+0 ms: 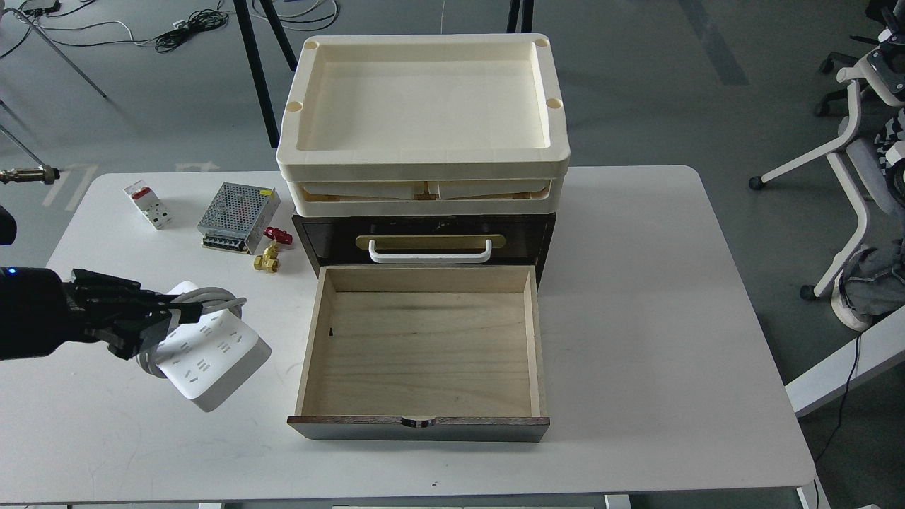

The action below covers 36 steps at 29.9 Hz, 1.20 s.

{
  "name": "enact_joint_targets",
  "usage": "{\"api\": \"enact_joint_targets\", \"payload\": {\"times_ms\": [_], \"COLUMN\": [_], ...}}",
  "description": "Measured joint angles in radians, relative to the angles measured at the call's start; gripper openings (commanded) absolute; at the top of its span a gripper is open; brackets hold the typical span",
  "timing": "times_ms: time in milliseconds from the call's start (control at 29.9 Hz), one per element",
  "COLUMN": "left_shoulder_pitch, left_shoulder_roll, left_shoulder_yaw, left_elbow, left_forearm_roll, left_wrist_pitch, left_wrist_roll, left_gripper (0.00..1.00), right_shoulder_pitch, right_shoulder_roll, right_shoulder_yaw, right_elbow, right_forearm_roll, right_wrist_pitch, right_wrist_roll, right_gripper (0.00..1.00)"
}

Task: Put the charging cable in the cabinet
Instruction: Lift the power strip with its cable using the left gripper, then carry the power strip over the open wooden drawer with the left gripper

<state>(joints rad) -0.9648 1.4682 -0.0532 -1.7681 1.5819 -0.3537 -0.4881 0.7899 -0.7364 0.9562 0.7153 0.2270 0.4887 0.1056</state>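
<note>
The charging cable (212, 357) is a white power strip with its grey-white cord wound around the middle. My left gripper (166, 322) is shut on it at the cord and holds it above the table, just left of the open drawer. The cabinet (424, 244) is dark brown with a white bar handle on a brass plate. Its lower drawer (422, 350) is pulled out towards me, its plywood inside bare. My right gripper is out of view.
Two stacked cream trays (423, 152) sit on the cabinet. At the back left of the white table (636, 353) lie a perforated metal power supply box (238, 207), a small white block with a red top (147, 204) and a brass valve (269, 259). Office chairs stand at the right.
</note>
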Motion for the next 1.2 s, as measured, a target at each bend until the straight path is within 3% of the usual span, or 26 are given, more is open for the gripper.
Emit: {"api": "enact_joint_targets", "payload": {"times_ms": [301, 769, 1203], "left_shoulder_pitch": [-0.046, -0.06, 0.041], "left_shoulder_roll": [-0.192, -0.445, -0.675], "left_shoulder_yaw": [-0.013, -0.171, -0.133], "left_elbow": [0.0, 0.015, 0.232], "left_forearm_roll": [-0.27, -0.502, -0.48], "left_wrist_pitch": [-0.128, -0.135, -0.135], "left_wrist_roll": [0.0, -0.001, -0.001], "left_gripper": [0.0, 0.0, 0.0], "right_shoulder_pitch": [0.001, -0.015, -0.017], "right_shoulder_roll": [-0.008, -0.021, -0.019], "right_shoulder_yaw": [-0.001, -0.008, -0.01], "right_elbow": [-0.007, -0.008, -0.008], "right_forearm_roll": [-0.001, -0.003, -0.003], "right_wrist_pitch": [0.0, 0.0, 0.0], "right_wrist_roll": [-0.001, -0.001, -0.001], "right_gripper": [0.99, 0.99, 0.99]}}
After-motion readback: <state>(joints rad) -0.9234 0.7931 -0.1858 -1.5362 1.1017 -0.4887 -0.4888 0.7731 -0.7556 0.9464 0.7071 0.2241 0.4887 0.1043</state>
